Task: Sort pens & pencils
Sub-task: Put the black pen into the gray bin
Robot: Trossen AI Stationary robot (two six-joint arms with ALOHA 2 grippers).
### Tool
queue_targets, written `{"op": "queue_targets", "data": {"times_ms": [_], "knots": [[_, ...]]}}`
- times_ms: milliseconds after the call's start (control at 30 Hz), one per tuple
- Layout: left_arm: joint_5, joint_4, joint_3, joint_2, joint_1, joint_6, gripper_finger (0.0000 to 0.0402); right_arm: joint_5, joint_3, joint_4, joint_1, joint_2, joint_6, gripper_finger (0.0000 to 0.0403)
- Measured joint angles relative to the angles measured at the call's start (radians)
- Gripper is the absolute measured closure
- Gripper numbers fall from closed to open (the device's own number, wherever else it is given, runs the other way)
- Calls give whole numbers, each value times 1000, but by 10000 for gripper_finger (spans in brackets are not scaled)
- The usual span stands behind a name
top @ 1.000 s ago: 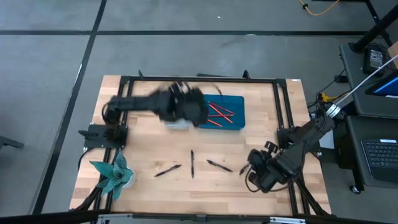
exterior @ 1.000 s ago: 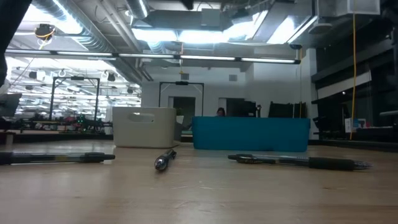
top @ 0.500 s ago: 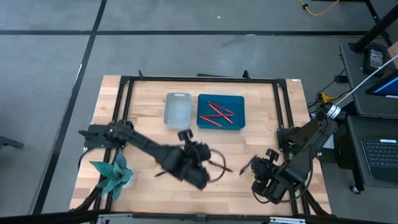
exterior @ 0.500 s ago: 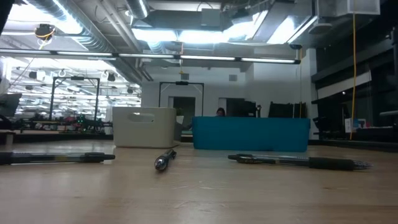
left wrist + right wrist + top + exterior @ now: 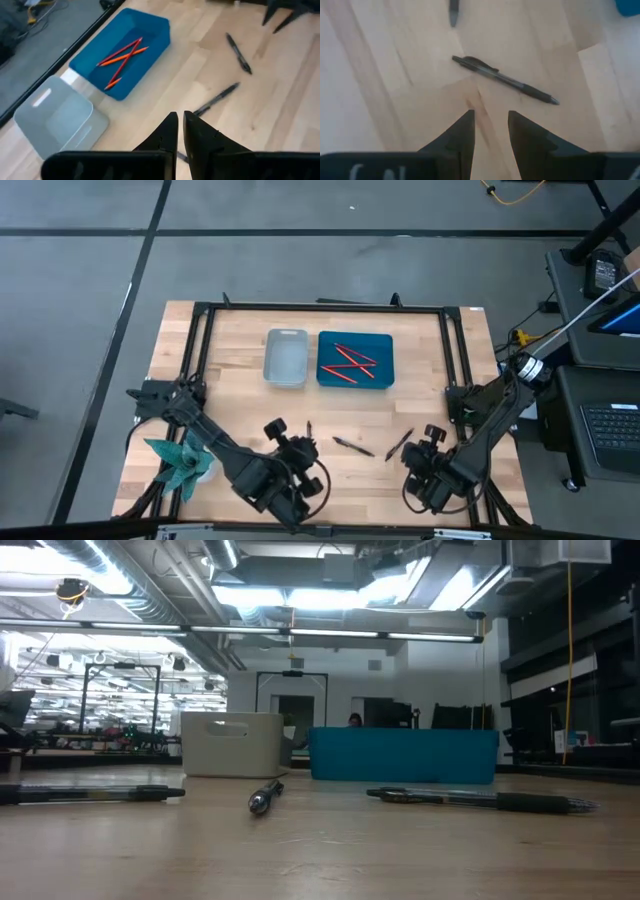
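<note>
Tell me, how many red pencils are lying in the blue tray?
3 red pencils, all inside the blue tray, lying across one another in a loose zigzag. None seems hidden, since the tray is fully in view from above.

Two dark, jointed arms with black cables end in matte black, wedge-shaped fingers tapering to points.

Pale wooden table, smooth and matt with visible plank grain. Blue tray looks like matt plastic; grey bin is frosted, translucent plastic. Black pens show glossy plastic barrels.
</note>
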Motion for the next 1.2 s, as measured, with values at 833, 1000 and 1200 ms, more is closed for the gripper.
{"op": "queue_targets", "data": {"times_ms": [833,1000,1200], "knots": [[78,2,-148,-2,212,38,379,-210,-76,-34,-57,-1,-629,283],[69,2,-148,-2,258,64,379,-185,-76,-26,-55,-1,-797,283],[65,2,-148,-3,319,91,379,-135,-76,74,-135,31,-1012,283]]}}
